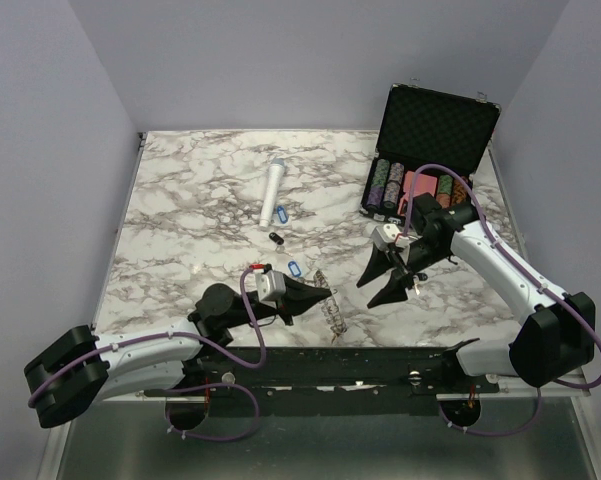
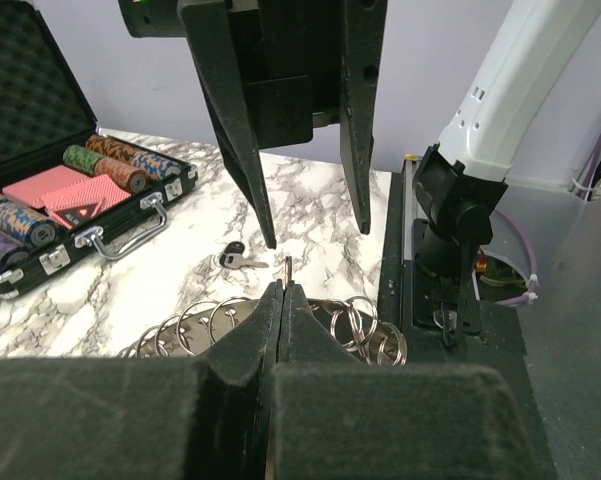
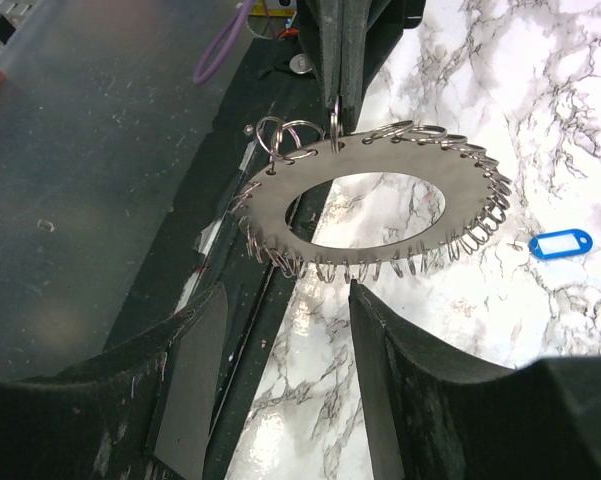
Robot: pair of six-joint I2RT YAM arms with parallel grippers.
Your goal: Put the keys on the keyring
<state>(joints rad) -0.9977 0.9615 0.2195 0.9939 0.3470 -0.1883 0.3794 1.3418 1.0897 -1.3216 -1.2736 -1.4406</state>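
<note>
While the left hand [image 2: 283, 290] is clenched on the rim of the keyring [image 3: 278, 205], we enter the items as follows.

Keyring: flat grey plate with a wide hole and small split rings all round its edge. It is held tilted off the counter [image 1: 180, 220] near the front edge, pinched at one rim point, directly before the right hand.

Right hand [image 2: 317, 235]: released, nothing between its fingers, pointing at the keyring from just beyond it.

Keys: we see none on the keyring.
- Dark-headed key [image 2: 233, 255]: flat on the counter, below the right hand.
- Blue key [image 3: 560, 243]: flat, just past the keyring.
- Black key [image 1: 276, 238] and second blue key [image 1: 283, 213]: further back, by the white tube [image 1: 273, 190].

All lie apart from both hands.

Case [image 1: 435, 130]: back right, open, chips inside. It has no part in this.

Step in hand, as we judge it: the right hand takes the keyring that the left presents, and the left then lets go. To do it well:
- We hold the plate steady.
- We take the rim on the side facing the right hand.
- We come straight in with fingers astride its thin edge.
- We grip before the left hand lets go.

Risk: the flat plate may skid from closing fingers.
</note>
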